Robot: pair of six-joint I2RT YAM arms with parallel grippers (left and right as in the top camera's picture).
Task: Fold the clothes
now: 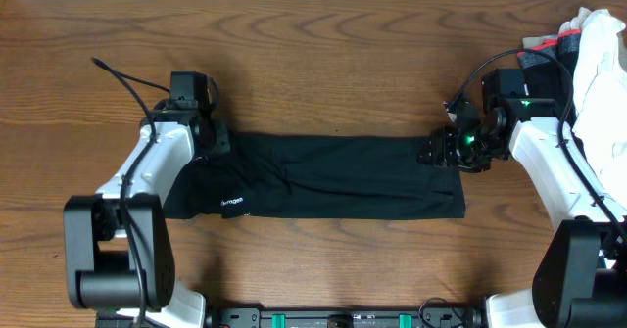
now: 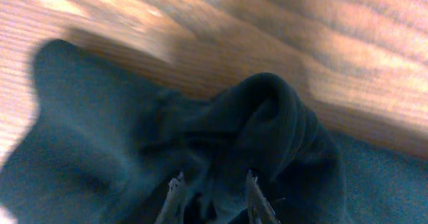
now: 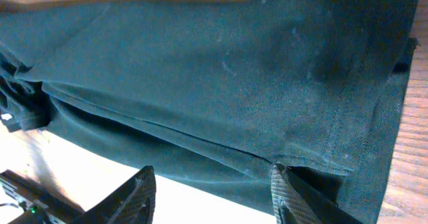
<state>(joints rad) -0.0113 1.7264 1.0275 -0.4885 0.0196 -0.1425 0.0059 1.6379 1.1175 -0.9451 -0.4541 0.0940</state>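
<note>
The clothes [image 1: 323, 176], a black T-shirt with a small white logo [image 1: 232, 201], lie folded into a long flat strip across the middle of the table. My left gripper [image 1: 214, 137] sits on the strip's far left corner. In the left wrist view its fingers [image 2: 175, 192] stand narrowly apart over a bunched hump of the black fabric [image 2: 267, 117]. My right gripper [image 1: 438, 152] is at the far right corner. Seen from the right wrist, it [image 3: 212, 187] is half open over the shirt's edge [image 3: 221, 70], and one fingertip [image 3: 281, 184] is tucked against a hemmed layer.
A white cloth [image 1: 600, 44] is heaped at the back right corner, over a black garment with a red band [image 1: 547, 44]. A black cable [image 1: 122, 76] trails over the table behind the left arm. Both arm bases stand at the front edge.
</note>
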